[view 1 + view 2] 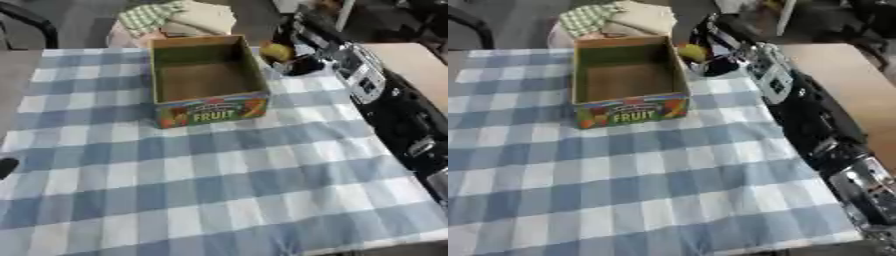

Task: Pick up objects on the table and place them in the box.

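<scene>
Right hand (293, 59), reaching along the table's far right edge, curls its fingers around a yellow object (276, 51), holding it just beside the right wall of the open FRUIT box (206, 80). Left hand (7, 166) shows only as a dark tip at the near left edge; its fingers cannot be made out. To finish well, the load should probably lift clear of the rim, then travel left over the empty interior. Roundish, the object shows no clear long axis.
</scene>
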`<state>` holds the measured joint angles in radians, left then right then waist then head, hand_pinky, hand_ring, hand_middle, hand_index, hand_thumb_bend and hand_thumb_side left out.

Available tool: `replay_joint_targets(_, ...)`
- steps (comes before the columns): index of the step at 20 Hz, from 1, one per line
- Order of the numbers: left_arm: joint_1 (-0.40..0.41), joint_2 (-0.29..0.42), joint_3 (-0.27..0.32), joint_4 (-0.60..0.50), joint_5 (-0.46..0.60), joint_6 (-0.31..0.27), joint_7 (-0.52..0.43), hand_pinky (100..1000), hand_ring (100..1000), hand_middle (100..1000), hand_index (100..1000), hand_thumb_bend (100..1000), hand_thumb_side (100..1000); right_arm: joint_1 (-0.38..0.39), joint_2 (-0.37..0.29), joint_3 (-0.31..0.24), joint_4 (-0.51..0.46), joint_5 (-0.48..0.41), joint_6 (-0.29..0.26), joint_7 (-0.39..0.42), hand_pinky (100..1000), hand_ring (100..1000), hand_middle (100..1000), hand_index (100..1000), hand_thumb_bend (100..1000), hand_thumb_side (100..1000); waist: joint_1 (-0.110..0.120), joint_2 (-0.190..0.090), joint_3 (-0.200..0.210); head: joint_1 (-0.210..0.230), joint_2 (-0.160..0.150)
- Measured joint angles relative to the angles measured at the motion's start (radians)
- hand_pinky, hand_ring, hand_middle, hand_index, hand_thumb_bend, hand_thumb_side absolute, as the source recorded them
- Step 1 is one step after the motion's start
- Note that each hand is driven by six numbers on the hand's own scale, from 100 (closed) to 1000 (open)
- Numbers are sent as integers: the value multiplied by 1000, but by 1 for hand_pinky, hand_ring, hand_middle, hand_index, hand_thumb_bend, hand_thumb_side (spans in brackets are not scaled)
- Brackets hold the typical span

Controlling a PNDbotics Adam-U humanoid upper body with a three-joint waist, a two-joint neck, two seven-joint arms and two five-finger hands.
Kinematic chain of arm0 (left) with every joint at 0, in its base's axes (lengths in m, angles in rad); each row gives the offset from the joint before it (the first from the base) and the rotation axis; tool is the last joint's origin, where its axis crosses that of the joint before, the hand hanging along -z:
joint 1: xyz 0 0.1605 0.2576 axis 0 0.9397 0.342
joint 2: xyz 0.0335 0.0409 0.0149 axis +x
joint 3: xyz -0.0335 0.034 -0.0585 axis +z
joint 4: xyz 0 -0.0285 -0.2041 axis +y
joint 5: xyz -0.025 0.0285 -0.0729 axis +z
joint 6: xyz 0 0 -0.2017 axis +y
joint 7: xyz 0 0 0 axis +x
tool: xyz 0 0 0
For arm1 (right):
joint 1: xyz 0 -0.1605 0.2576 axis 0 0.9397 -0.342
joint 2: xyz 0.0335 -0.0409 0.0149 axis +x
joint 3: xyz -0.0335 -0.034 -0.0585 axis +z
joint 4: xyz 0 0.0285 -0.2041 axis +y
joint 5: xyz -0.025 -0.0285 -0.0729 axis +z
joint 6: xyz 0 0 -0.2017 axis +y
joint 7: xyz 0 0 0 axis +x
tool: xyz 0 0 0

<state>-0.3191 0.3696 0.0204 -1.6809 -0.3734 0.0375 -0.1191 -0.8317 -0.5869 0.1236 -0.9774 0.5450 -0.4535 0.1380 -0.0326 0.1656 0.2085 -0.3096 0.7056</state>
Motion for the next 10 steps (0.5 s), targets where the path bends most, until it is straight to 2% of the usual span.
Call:
replay_joint_targets(5,-8,0,-6,0,4,-3,-4,742,581,508,629,700,319,-49,50,-4,100,56,-8,-6,689,515,244,377,100,100,0,0,38,-15,-13)
replay_joint_targets(10,-10,-1,-12,0,4,-6,-8,741,581,508,629,700,319,-85,94,-15,192,122,-13,-25,696,530,312,451,100,100,2,0,65,-34,-15)
